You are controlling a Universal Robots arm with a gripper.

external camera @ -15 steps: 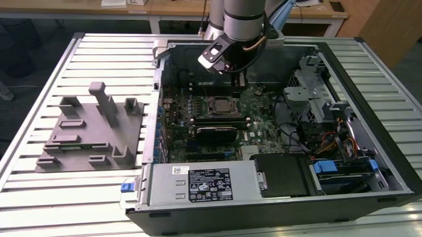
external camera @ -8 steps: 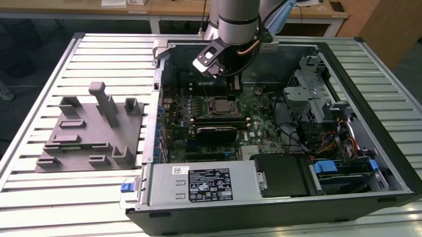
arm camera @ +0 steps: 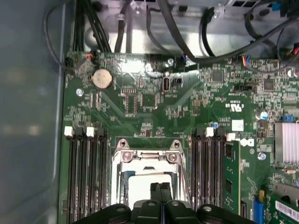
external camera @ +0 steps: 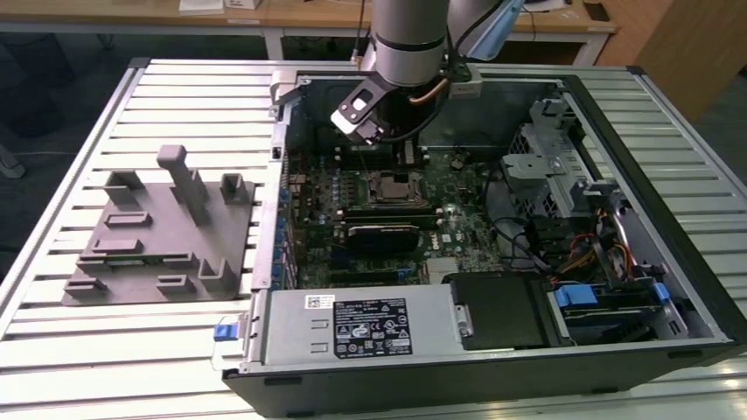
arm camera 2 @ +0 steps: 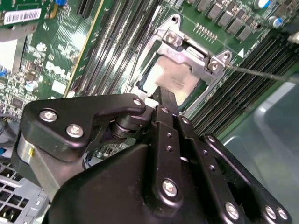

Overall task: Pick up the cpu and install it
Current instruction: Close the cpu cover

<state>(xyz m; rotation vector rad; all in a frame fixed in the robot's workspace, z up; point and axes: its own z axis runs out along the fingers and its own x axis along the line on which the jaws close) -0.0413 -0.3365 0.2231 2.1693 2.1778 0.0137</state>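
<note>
The cpu (arm camera 2: 174, 78), a pale silvery square, lies flat inside the metal-framed socket (arm camera 2: 194, 53) on the green motherboard. It also shows as a light square (arm camera: 140, 186) in the first wrist view. My gripper (arm camera 2: 162, 97) hangs just above the cpu's near edge, its two black fingers (arm camera: 160, 192) pressed together with nothing visible between them. In the exterior view the gripper (external camera: 407, 144) sits inside the open computer case, above the socket (external camera: 391, 185).
Memory slots (arm camera: 86, 177) flank the socket on both sides. Cables (arm camera: 201, 51) run along the case wall. A grey fixture with upright blocks (external camera: 164, 227) stands on the slatted table at the exterior view's left. A power supply (external camera: 350, 324) fills the case's near end.
</note>
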